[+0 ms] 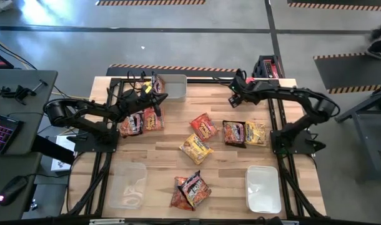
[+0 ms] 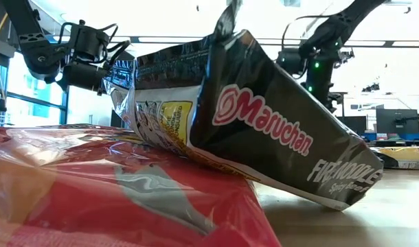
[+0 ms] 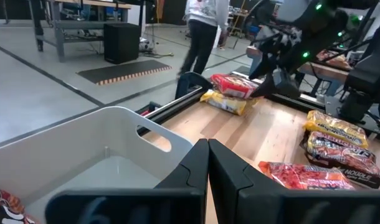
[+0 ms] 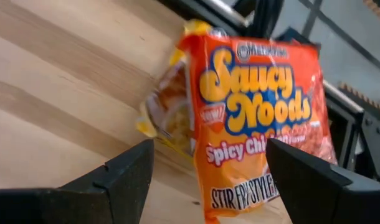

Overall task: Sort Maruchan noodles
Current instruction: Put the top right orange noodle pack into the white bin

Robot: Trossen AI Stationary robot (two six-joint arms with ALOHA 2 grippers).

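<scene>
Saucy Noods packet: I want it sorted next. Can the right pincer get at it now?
Probably yes: the right pincer stands open, and the orange Saucy Noods packet lies straight ahead atop a yellow packet, with nothing in between.

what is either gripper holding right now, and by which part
Nothing. The right gripper is open above an orange packet, not touching it. The left gripper is shut and empty over a bin.
</scene>
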